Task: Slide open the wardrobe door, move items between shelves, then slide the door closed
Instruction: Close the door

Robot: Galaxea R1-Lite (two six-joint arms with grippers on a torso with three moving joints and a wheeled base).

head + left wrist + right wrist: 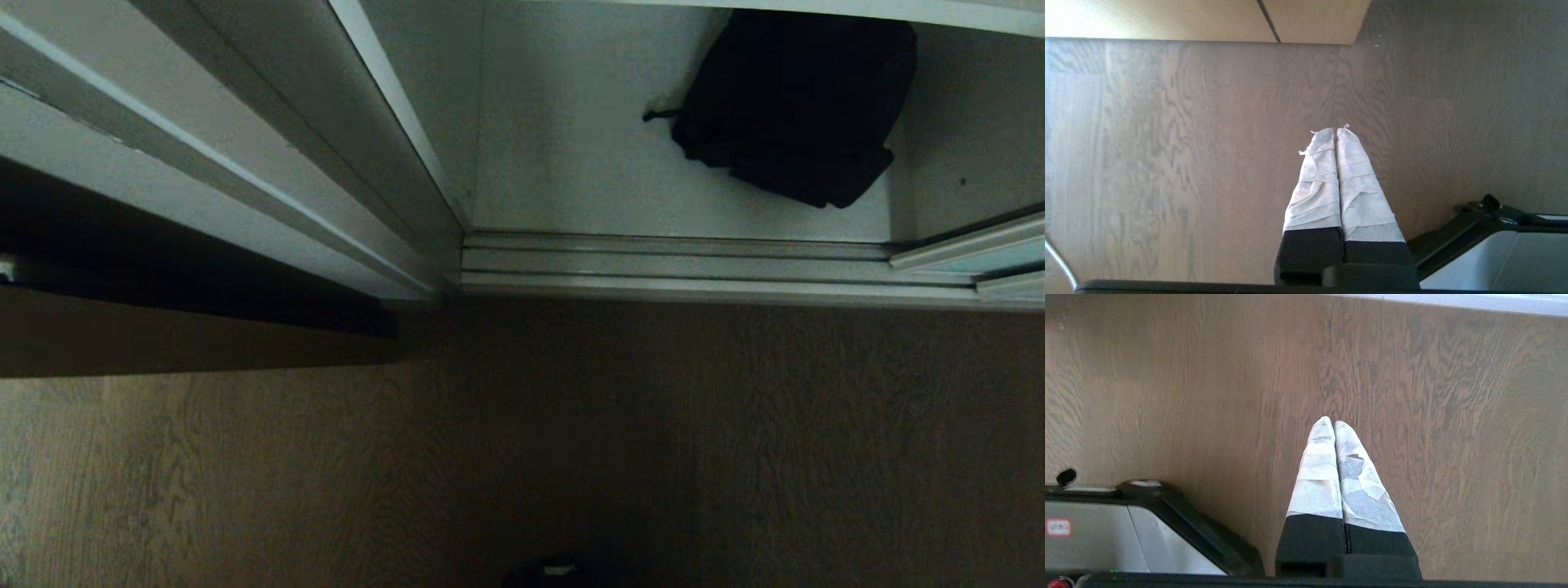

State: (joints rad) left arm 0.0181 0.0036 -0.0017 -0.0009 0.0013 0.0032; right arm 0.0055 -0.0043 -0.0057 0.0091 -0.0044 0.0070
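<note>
In the head view the wardrobe stands open. A lumpy black fabric bag (796, 102) with a small strap lies on the lowest white-grey shelf (571, 163), towards its right side. The front edge of a higher shelf (898, 10) crosses just above it. The bottom corner of the sliding wardrobe door (1000, 257), pale blue-green in a silver frame, shows at the far right on the floor track (694, 268). Neither arm appears in the head view. My left gripper (1336, 130) hangs shut and empty over the wooden floor. My right gripper (1329, 422) hangs the same way, shut and empty.
Brown wood-grain floor (653, 449) lies between me and the wardrobe. The wardrobe's white side panel (269, 155) runs along the left, with a dark gap (163, 278) below it. A tan wood panel (1208, 18) borders the floor in the left wrist view. My base (1126, 526) shows beside each gripper.
</note>
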